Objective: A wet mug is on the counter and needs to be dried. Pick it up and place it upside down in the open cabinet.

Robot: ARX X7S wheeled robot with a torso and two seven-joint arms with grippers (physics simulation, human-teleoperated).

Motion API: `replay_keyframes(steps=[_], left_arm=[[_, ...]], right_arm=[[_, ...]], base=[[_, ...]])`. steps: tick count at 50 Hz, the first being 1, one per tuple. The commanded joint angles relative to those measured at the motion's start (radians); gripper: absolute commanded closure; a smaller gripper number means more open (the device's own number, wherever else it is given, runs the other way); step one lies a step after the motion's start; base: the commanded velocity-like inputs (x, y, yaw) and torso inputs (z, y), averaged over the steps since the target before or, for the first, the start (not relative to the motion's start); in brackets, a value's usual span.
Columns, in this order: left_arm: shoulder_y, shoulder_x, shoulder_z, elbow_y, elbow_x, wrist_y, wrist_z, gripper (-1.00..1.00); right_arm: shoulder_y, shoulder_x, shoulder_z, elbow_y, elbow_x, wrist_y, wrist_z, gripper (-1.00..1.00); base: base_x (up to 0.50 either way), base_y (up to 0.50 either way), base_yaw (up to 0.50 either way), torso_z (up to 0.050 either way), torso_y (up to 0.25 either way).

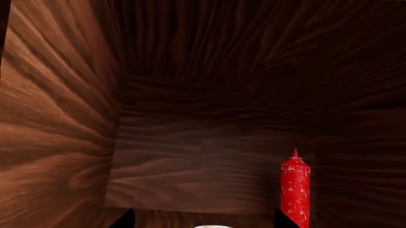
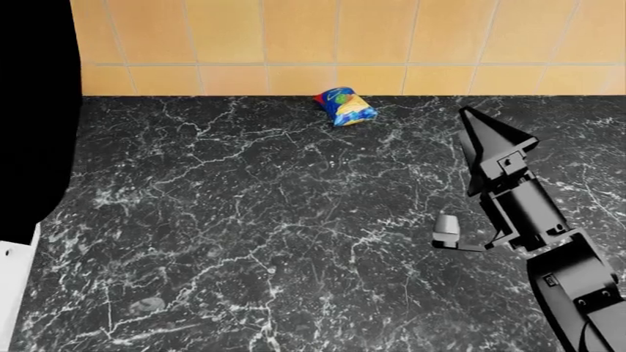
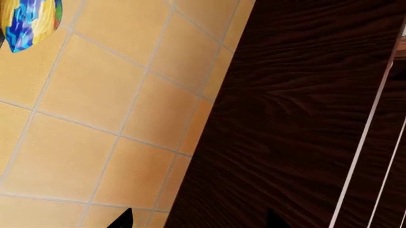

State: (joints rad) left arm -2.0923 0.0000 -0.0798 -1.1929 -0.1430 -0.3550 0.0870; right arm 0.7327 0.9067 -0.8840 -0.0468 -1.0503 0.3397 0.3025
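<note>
The left gripper (image 1: 204, 219) is inside a brown wood cabinet (image 1: 209, 161) – its two dark tips stand wide apart, with a sliver of the white mug (image 1: 213, 226) between them. Too little shows to tell which way the mug points, or whether it is held. A red bottle (image 1: 295, 190) stands upright near. The right gripper (image 2: 468, 117) hovers over the black counter (image 2: 245, 220), a snack bag (image 2: 344, 106) at its back edge – its tips look apart

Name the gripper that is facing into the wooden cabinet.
The left gripper: red bottle and wooden walls lie ahead; the right gripper hovers above the counter.
</note>
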Motion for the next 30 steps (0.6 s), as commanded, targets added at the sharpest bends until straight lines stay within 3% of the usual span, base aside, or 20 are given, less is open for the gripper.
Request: replay_keyframes(steps=[1,3,8,15,30], left_arm=[[0.02,-0.013,0.053,-0.112,0.151,0.009,-0.005,-1.0],[0.043,-0.01,0.061,-0.037,0.149,-0.034,0.002,-1.0],[0.238,-0.016,0.109,0.51,0.135,-0.338,0.007,-1.0],[0.347,-0.028,0.12,0.94,0.08,-0.6,0.021,-1.0],[0.371,-0.025,0.061,1.289,-0.031,-0.896,-0.033,-1.0]], right_arm=[[-0.002,-0.006,0.002,0.01,0.001,-0.008,0.004,-1.0],[0.0,-0.011,0.0,0.014,-0.001,-0.01,0.003,-1.0],[0.003,-0.017,-0.003,0.02,-0.002,-0.013,0.003,-1.0],[0.007,-0.027,-0.009,0.031,-0.004,-0.02,0.002,-1.0],[0.008,-0.039,-0.014,0.052,-0.003,-0.027,0.009,-1.0]], base=[[0.0,0.0,0.0,0.0,0.0],[0.0,0.0,0.0,0.0,0.0],[0.0,0.0,0.0,0.0,0.0],[0.0,0.0,0.0,0.0,0.0],[0.0,0.0,0.0,0.0,0.0]])
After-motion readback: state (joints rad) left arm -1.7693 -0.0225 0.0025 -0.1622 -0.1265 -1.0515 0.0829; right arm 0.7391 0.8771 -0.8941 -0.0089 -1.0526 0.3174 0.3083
